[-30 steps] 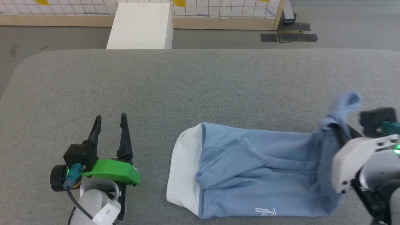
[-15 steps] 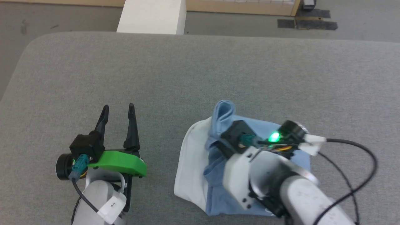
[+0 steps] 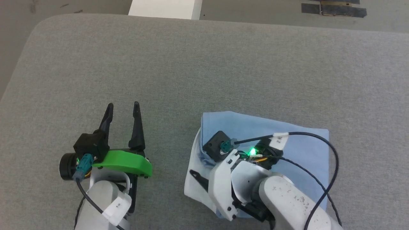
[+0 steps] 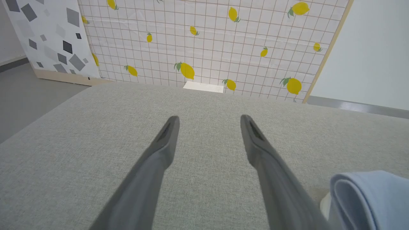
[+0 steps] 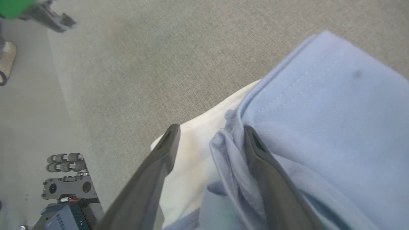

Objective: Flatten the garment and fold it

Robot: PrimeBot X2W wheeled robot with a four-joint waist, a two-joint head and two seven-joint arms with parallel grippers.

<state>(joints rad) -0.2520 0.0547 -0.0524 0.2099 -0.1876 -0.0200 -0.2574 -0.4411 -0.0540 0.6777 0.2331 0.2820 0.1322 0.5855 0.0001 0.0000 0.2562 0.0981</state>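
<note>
grey bench (image 3: 204, 64): folded blue shirt (image 3: 300, 143) at 5 o'clock under released right gripper (image 5: 211, 131); left gripper (image 3: 123, 108) released at 8 o'clock.

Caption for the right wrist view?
Open right pincer at the bunched edge of the folded blue garment on a grey surface.

Grey upholstered surface (image 3: 204, 64); lemon-print grid wall (image 4: 207, 41); grey floor (image 4: 19, 95).

Left hand (image 3: 123, 104) spread, pointing forward. Right hand (image 5: 211, 128) parted, angled down, pointing toward robot's left.
</note>
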